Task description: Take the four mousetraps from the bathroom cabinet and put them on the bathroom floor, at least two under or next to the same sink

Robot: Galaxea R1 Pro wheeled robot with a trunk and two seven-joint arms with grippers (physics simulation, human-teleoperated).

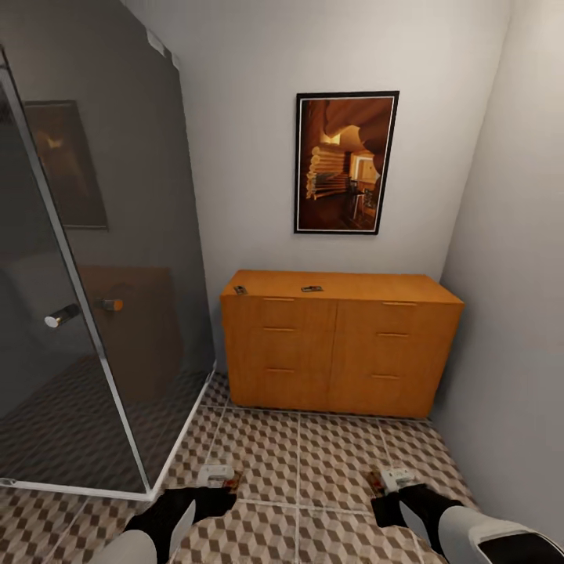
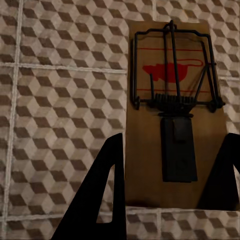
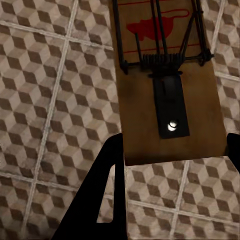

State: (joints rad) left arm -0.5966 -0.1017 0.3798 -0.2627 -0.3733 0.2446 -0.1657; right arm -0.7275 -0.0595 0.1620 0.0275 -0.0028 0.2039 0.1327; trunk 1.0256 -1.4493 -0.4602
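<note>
Two mousetraps (image 1: 240,290) (image 1: 312,289) lie on top of the orange cabinet (image 1: 341,352) against the far wall. My left gripper (image 1: 225,479) hangs low over the cube-pattern bathroom floor (image 1: 298,454). It is shut on a third mousetrap (image 2: 172,125), a brown board with a wire spring and a red mouse print, pinched by its long edges between the black fingers (image 2: 102,190). My right gripper (image 1: 382,482) is also low over the tiles and shut on a fourth mousetrap (image 3: 167,90) in the same way. Both boards sit above the floor (image 3: 55,100). The sink is out of view.
A glass shower enclosure (image 1: 94,313) with a chrome handle (image 1: 61,316) closes off the left side, its white sill (image 1: 184,427) running along the floor. A grey wall (image 1: 517,313) bounds the right. A framed picture (image 1: 345,163) hangs above the cabinet. Open tiles lie between me and the cabinet.
</note>
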